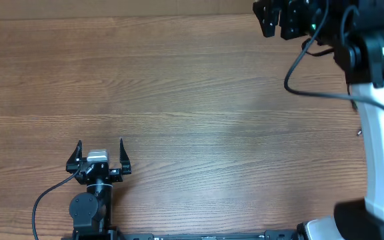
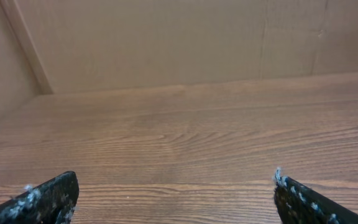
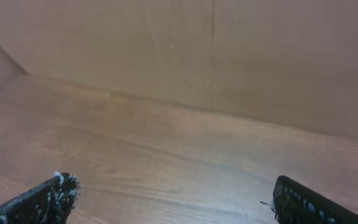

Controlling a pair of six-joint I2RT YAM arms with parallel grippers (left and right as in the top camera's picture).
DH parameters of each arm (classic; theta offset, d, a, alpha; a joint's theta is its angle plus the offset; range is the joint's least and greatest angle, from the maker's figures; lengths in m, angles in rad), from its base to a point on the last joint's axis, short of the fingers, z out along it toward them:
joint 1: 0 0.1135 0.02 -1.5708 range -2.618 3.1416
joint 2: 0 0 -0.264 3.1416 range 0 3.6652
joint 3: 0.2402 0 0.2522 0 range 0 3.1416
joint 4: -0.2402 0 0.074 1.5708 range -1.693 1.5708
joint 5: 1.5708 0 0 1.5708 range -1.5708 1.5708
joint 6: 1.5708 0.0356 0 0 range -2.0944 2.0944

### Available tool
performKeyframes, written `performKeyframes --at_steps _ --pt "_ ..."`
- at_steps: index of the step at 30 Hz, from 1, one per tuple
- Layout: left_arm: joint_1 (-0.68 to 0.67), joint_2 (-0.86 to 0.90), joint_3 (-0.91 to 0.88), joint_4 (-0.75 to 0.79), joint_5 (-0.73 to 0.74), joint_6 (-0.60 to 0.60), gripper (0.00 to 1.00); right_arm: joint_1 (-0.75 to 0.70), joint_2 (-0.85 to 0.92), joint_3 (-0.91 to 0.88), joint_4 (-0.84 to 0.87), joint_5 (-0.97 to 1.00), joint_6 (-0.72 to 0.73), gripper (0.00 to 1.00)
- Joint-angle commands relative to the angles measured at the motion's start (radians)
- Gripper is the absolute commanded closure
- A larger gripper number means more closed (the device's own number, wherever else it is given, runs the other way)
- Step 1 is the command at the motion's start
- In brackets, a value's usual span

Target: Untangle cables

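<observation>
No cables show in either wrist view; only bare wooden table [image 1: 192, 113] lies between the arms. My left gripper [image 1: 99, 150] sits near the table's front left, open, with nothing between its fingers. Its wrist view shows the two black fingertips [image 2: 58, 196] far apart over bare wood, around the left gripper [image 2: 174, 190]. My right gripper [image 1: 277, 30] is at the far right back edge, also open and empty. In its wrist view the right gripper [image 3: 174, 186] faces the back wall, with one fingertip [image 3: 297, 202] at each lower corner.
A plain brown wall [image 2: 166, 43] closes the table's back and left sides. The right arm's white body [image 1: 379, 153] stands along the right edge, with its thick black wire [image 1: 305, 67] looping over the table. The left arm's wire [image 1: 42, 200] curls at the front left.
</observation>
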Motion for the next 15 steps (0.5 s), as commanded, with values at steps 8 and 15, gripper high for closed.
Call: performKeyframes --at_steps 8,15 --pt "-0.012 -0.011 -0.003 0.002 -0.013 -0.013 0.0 0.005 -0.423 -0.731 0.5 0.001 0.0 0.0" --pt "-0.012 -0.011 -0.003 0.002 -0.013 -0.013 0.0 -0.005 -0.64 -1.126 0.895 0.002 0.0 0.0"
